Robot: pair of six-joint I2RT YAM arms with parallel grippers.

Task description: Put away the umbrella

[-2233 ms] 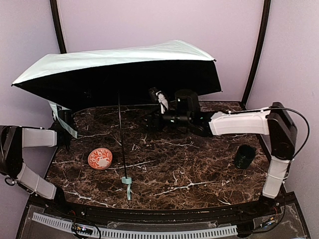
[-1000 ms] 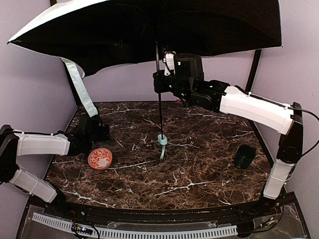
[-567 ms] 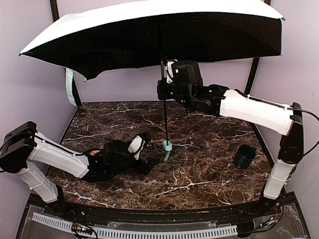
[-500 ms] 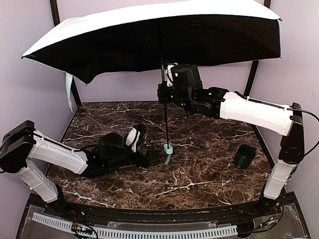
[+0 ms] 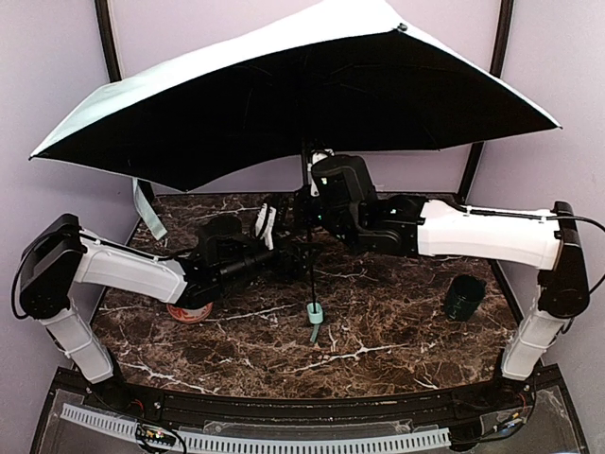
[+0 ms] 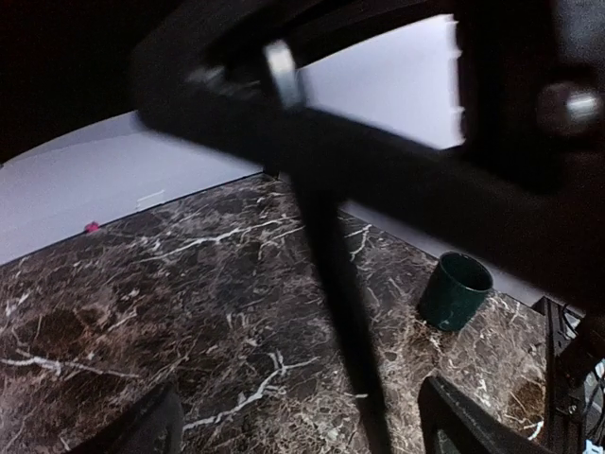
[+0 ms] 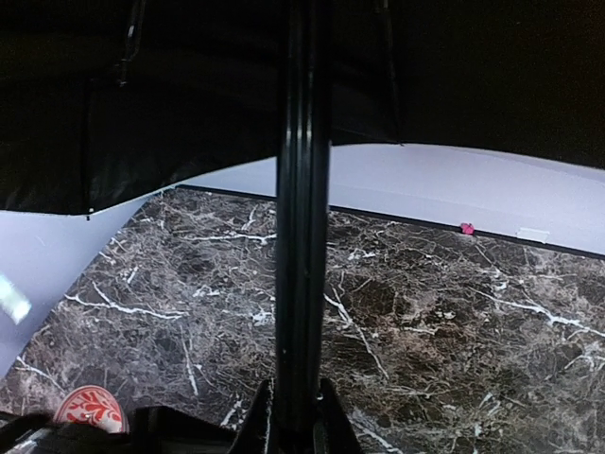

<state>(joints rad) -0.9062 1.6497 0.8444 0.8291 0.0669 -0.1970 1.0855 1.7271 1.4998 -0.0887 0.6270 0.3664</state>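
Note:
The umbrella stands open over the table, its pale mint canopy [image 5: 284, 76] with black lining spread above both arms. Its thin black shaft [image 5: 310, 274] runs down to the mint handle [image 5: 314, 313], which hangs just above the marble. My right gripper [image 5: 310, 206] is shut on the shaft high up; in the right wrist view the fingertips [image 7: 261, 416] pinch the shaft [image 7: 301, 236]. My left gripper [image 5: 295, 257] is open around the shaft lower down. In the left wrist view the shaft [image 6: 333, 284] passes between the wide-apart fingers [image 6: 142, 427] without touching them.
A dark green cup [image 5: 464, 296] stands at the right of the table and shows in the left wrist view as cup [image 6: 455, 289]. A red patterned dish [image 5: 187, 310] lies half under my left arm. The umbrella's closing strap [image 5: 144, 208] dangles at the left rim.
My left arm has risen off the table and swung right, bringing its open jaws around the shaft. The right gripper has raised the umbrella a little, and the canopy has tilted.

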